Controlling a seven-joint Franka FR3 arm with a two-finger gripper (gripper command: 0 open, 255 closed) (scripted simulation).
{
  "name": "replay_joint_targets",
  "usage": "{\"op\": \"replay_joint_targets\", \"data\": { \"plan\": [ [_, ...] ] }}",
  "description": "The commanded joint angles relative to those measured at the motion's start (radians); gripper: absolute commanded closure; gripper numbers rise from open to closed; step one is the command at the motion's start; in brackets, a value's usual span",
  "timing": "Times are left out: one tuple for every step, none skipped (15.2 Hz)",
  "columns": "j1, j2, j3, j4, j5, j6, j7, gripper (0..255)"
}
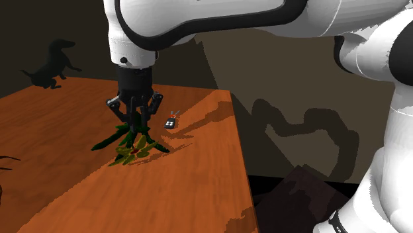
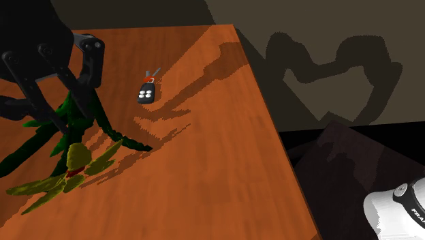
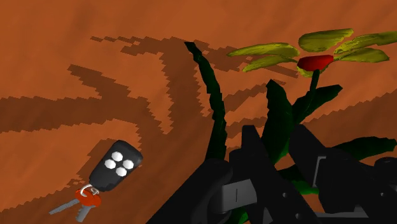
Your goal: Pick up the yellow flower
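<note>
The flower has yellow petals, a red centre and long dark green leaves. It lies low over the orange-brown wooden table. My black gripper comes straight down onto its leafy stem. In the wrist view the two fingers of the gripper stand close together with a green leaf clasped between them, and the yellow head points away from the hand. In the second exterior view the gripper sits among the leaves, just above the yellow petals.
A black key fob with white buttons and red-tagged keys lies on the table just beyond the flower, also seen as key fob and key fob. A dark animal-shaped figure stands at the table's far corner. The table edge drops to a dark floor.
</note>
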Motion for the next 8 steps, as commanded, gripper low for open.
{"op": "replay_joint_targets", "data": {
  "plan": [
    [0.000, 0.000, 0.000, 0.000, 0.000, 0.000, 0.000, 255],
    [0.000, 0.000, 0.000, 0.000, 0.000, 0.000, 0.000, 255],
    [0.000, 0.001, 0.000, 0.002, 0.000, -0.001, 0.000, 255],
    [0.001, 0.001, 0.000, 0.016, -0.001, -0.015, 0.001, 255],
    [0.003, 0.002, 0.000, 0.030, -0.001, -0.029, 0.001, 255],
    [0.004, 0.004, 0.001, 0.046, -0.002, -0.043, 0.002, 255],
    [0.006, 0.005, 0.001, 0.062, -0.002, -0.057, 0.003, 255],
    [0.008, 0.007, 0.001, 0.079, -0.003, -0.071, 0.004, 255]
  ]
}}
